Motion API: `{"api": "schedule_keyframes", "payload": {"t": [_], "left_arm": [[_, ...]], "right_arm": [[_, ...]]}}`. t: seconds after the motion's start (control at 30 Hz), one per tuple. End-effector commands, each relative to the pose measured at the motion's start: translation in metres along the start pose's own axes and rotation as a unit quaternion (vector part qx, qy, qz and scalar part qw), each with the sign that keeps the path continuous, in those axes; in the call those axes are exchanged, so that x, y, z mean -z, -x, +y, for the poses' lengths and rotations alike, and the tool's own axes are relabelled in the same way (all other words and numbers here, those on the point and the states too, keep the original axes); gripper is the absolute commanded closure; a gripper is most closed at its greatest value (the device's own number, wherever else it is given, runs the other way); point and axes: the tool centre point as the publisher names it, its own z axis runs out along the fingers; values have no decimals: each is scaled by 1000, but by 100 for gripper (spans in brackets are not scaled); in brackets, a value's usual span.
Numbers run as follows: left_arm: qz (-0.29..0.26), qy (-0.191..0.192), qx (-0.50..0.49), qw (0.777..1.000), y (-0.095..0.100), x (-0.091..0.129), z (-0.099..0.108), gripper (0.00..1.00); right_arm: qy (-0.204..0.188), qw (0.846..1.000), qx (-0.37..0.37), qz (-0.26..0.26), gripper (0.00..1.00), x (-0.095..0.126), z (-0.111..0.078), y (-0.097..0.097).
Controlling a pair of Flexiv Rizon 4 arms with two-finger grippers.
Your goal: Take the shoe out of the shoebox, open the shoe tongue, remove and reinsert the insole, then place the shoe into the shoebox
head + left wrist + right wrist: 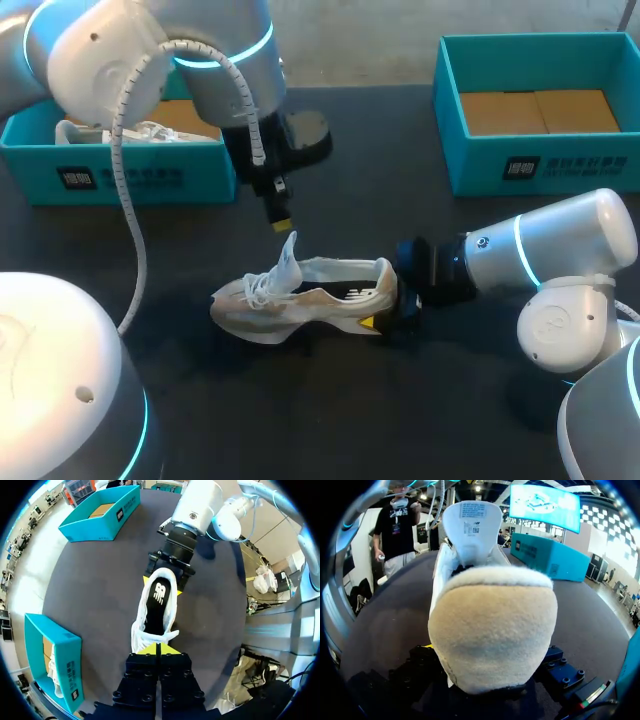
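While the insole step is calling for a steady, opened shoe, the shoe (310,298) is being held out of its box, resting on its sole on the dark table (330,420) between the two arms. Its heel is being clasped from both sides by the right gripper (392,300), apparently so that it is being braced against any pull from above. Its tongue (290,255) is being stood upright, so the black insole (157,600) is being exposed in the shoe's mouth. Just above the tongue's end the left gripper (282,220) is being poised with its tips pressed together; no hold on the tongue can be made out. Farther out, at the right, a teal shoebox (540,165) is being presented open, likely for the return. At the left, another box (130,175) is being occupied by a second shoe (150,130).
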Motion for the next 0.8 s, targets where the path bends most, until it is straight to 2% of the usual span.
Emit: {"api": "schedule_keyframes", "payload": {"t": [0.03,0.13,0.23,0.43,0.57,0.7,0.8], "left_arm": [[0,-2,-1,1000,0,-1,2,100],[0,-2,-1,1000,0,-1,2,100],[49,-19,-36,998,9,9,-3,100],[60,10,-107,992,20,13,-21,100],[75,23,-155,985,22,1,-34,100],[61,33,-204,976,16,-18,-41,100],[73,39,-235,969,10,-35,-45,100]], "right_arm": [[-4,1000,0,-2,100,-2,1,-1],[-4,1000,0,-2,100,-2,1,-1],[-4,1000,0,-2,100,-2,1,-1],[-4,1000,0,-2,100,-2,1,-1],[-4,1000,0,-2,100,-2,1,-1],[-4,1000,0,-2,100,-2,1,-1],[-4,1000,0,-2,100,-2,1,-1]]}}
